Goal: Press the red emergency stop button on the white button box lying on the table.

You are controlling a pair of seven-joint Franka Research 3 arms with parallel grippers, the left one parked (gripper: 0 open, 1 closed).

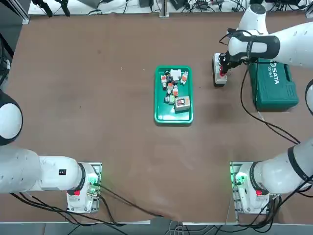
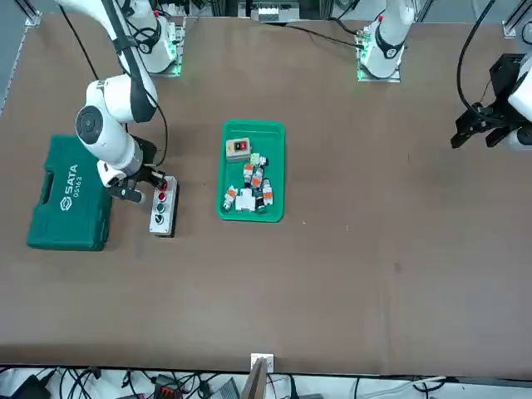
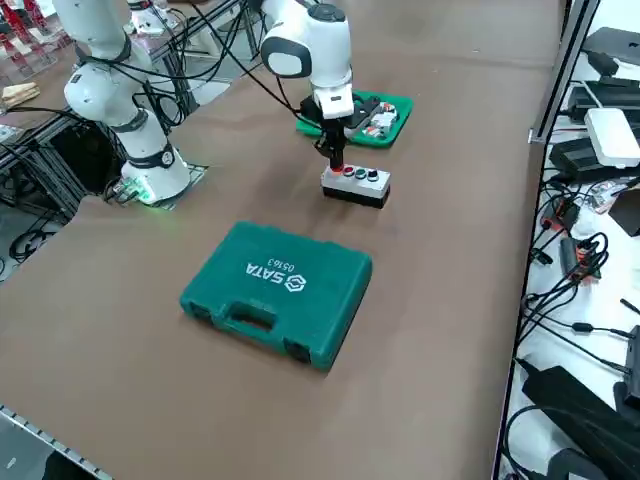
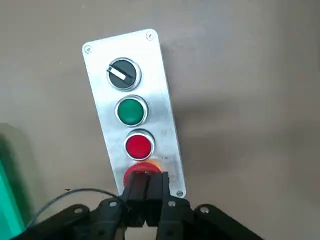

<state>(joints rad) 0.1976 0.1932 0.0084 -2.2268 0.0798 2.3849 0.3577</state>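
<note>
Wrist view: your R hand (image 4: 146, 175), clenched, is at 1 red e-stop btn (image 4: 131, 172); 1 box (image 4: 142, 120) on surface (image 4: 240, 60).

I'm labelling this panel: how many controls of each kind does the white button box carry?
Black knob: 1
Green button: 1
Small red button: 1
Red emergency stop button, at the shut right pincer: 1
Total: 4

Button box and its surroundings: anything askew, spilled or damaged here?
Nothing looks spilled or damaged. The button box lies flat, the right gripper closed over its large red button; the green case lies shut beside it.
</note>
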